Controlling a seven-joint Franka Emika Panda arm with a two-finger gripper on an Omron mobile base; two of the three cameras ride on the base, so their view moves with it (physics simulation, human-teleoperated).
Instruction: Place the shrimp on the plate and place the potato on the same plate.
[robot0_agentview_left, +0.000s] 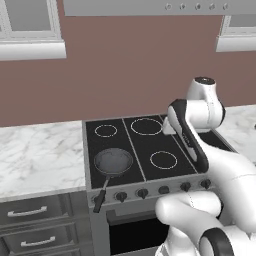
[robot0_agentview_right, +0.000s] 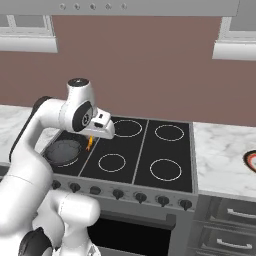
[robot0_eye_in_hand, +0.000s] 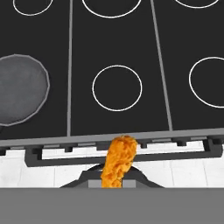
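The gripper (robot0_agentview_right: 90, 141) is hanging above the black stovetop (robot0_agentview_right: 145, 150), in line with the front middle burner ring, clenched on the shrimp (robot0_agentview_right: 90, 143). In the hand view the shrimp (robot0_eye_in_hand: 118, 162) is sticking up as an orange, rough-textured piece from between the finger tips, with the stove's front edge and knob row lying beneath it. The frying pan (robot0_agentview_left: 113, 162) is sitting on the front left part of the stove, its handle pointing toward the front. At the right edge of the right base view, the plate (robot0_agentview_right: 250, 160) is resting on the marble counter (robot0_agentview_right: 222, 155), well apart from the gripper.
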